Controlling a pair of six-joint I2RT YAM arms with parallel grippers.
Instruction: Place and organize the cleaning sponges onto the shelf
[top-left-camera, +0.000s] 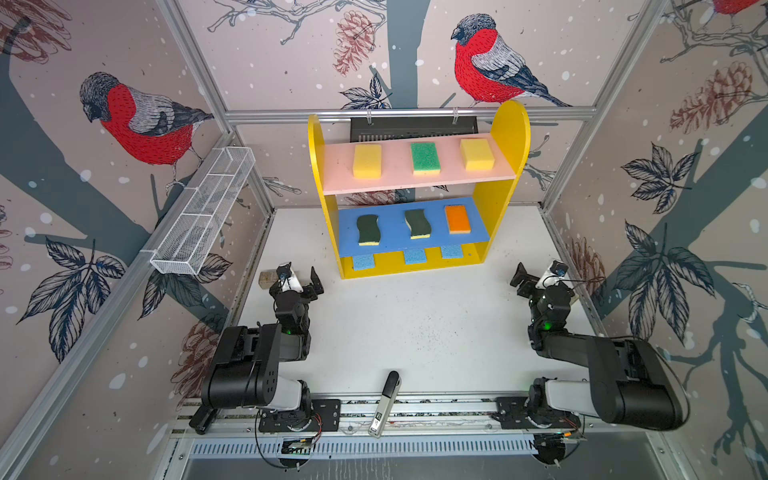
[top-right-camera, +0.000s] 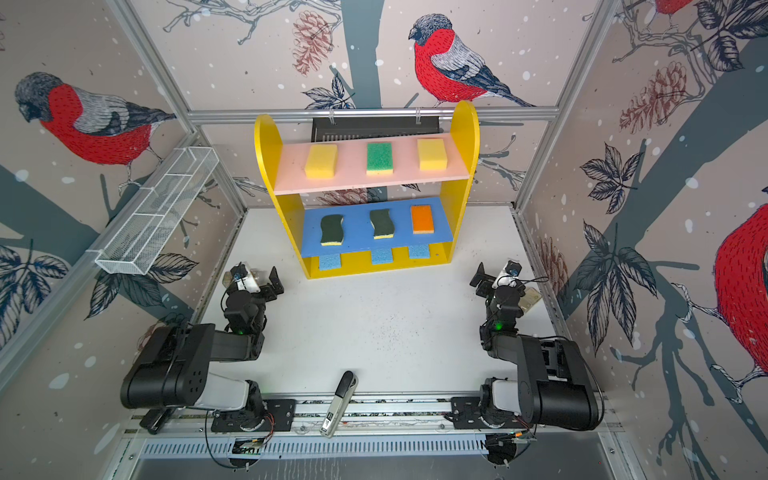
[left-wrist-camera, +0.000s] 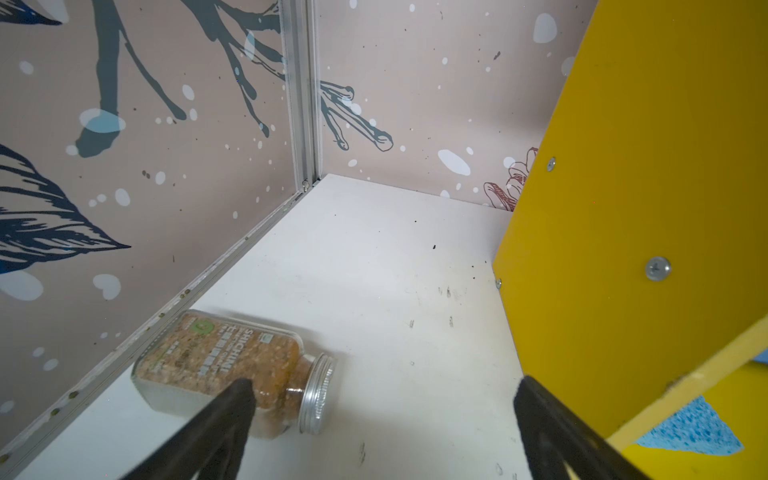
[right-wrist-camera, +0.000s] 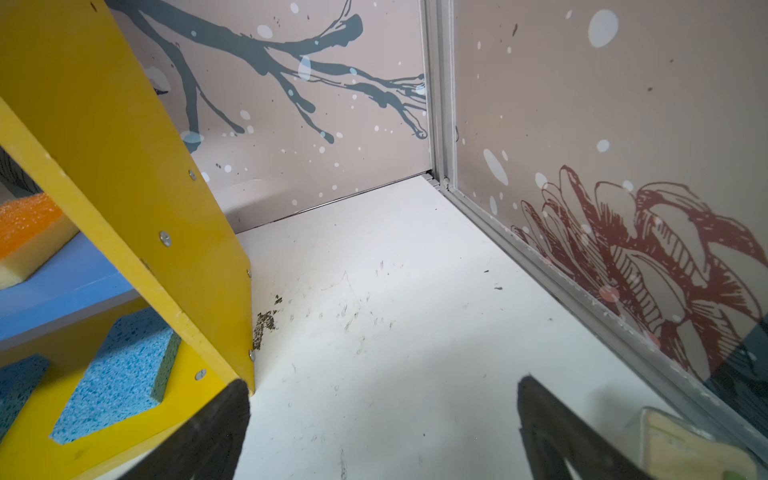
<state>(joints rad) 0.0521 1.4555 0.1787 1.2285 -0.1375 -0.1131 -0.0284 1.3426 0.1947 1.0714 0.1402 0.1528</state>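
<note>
At the back of the white table (top-left-camera: 415, 332), against the rear wall: the shelf (top-left-camera: 510, 137), upright, with yellow sides and base.

On its pink upper board (top-left-camera: 399, 180), well spaced in a row: left yellow sponge (top-left-camera: 367, 161), green-topped sponge (top-left-camera: 425, 157), right yellow sponge (top-left-camera: 477, 154).

On the blue lower board (top-left-camera: 395, 243), spaced the same way: left dark green sponge (top-left-camera: 368, 229), middle dark green sponge (top-left-camera: 418, 223) (both wavy-edged, yellow underneath), then orange-topped sponge (top-left-camera: 457, 219) nearest the right side panel.

On the yellow base, half tucked under the blue board: left blue sponge (top-left-camera: 363, 262), middle blue sponge (top-left-camera: 415, 256), right blue sponge (top-left-camera: 452, 251), all thin and flat.

Left gripper (left-wrist-camera: 384, 386) out in front of the shelf's left corner, jaws spread wide and empty. Beside it in the left wrist view: a brownish bottle (left-wrist-camera: 224, 365) on its side by the left wall, metal cap toward the shelf. Not touching a finger.

Right gripper (right-wrist-camera: 382, 386) in front of the shelf's right corner, jaws likewise wide apart, only bare table between them.

High on the left wall, well apart from the shelf: a white wire basket (top-left-camera: 203, 212).
</note>
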